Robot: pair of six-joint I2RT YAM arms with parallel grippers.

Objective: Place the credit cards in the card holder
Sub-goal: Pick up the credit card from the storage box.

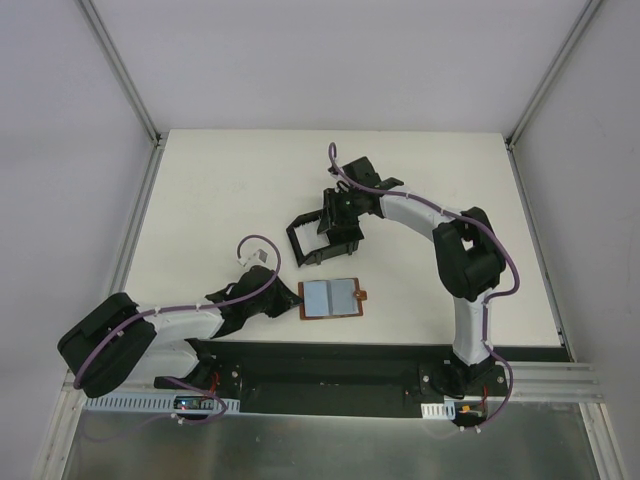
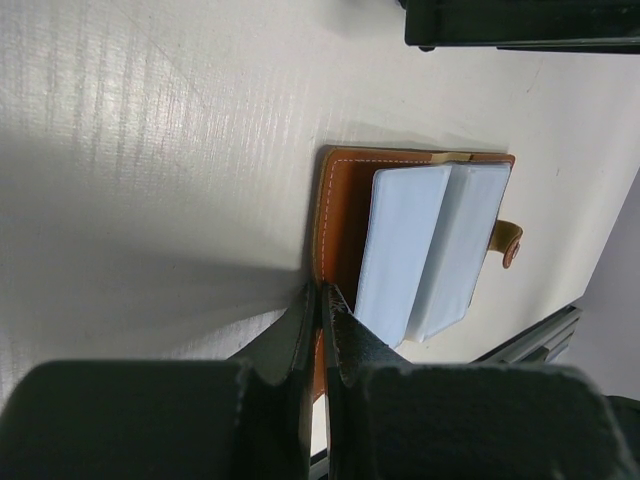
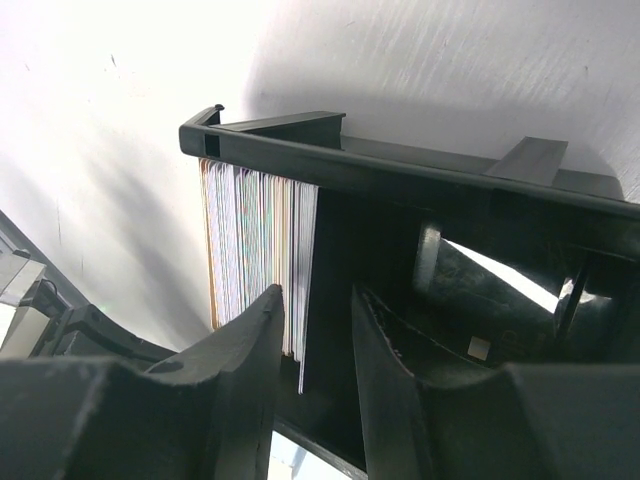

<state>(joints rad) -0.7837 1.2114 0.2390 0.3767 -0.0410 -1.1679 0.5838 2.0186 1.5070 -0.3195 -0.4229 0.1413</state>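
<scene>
The black card holder [image 1: 303,240] stands mid-table. In the right wrist view its rim [image 3: 300,160] frames a stack of cards [image 3: 250,240] standing edge-on inside. My right gripper [image 1: 340,228] reaches into the holder. Its jaws [image 3: 318,305] are apart, and the outermost card's edge hangs in the gap. Two pale blue-grey cards [image 2: 430,245] lie side by side on an open brown wallet [image 2: 342,200], also seen in the top view [image 1: 332,298]. My left gripper [image 2: 322,300] is shut on the wallet's near edge, at its left side in the top view [image 1: 292,298].
The wallet's snap tab [image 2: 510,243] points away from the left gripper. The holder's black edge [image 2: 520,22] shows at the top of the left wrist view. The table's metal front rail [image 1: 330,375] lies just in front of the wallet.
</scene>
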